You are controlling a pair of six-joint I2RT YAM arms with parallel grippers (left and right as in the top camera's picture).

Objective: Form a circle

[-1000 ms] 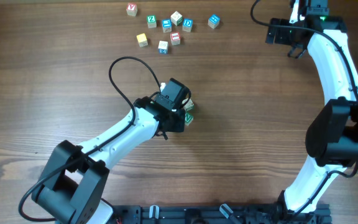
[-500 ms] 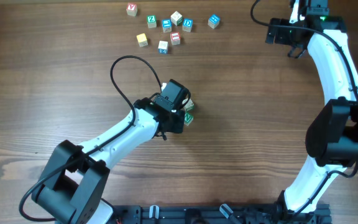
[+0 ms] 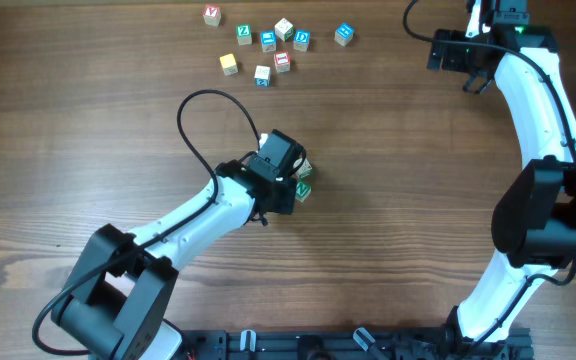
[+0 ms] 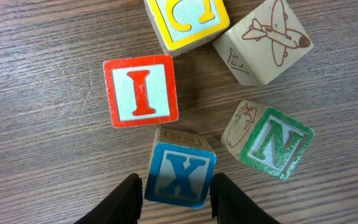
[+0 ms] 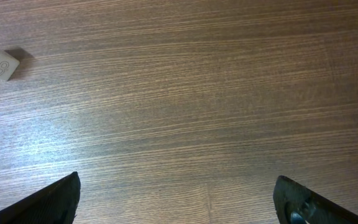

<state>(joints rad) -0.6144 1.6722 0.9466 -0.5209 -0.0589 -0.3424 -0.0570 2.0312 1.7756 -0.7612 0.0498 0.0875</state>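
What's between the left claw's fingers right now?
The blue X cube, with both fingers of the left claw against its sides; the left wrist view shows it.

The left hand (image 4: 176,188) eases its fingers (image 4: 128,202) a little closer against the sides of the blue X cube (image 4: 180,174). Seen from overhead, the black cable loop (image 3: 179,115) behind its wrist hardly shifts.

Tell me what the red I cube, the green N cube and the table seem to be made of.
Red I cube: probably wood; matte red paint around a finely ribbed pale face.
Green N cube: probably wood; bare tan side with a line drawing, green paint patchy at the edges.
Table: brown wood grain, low sheen; solid wood or laminate, cannot tell.
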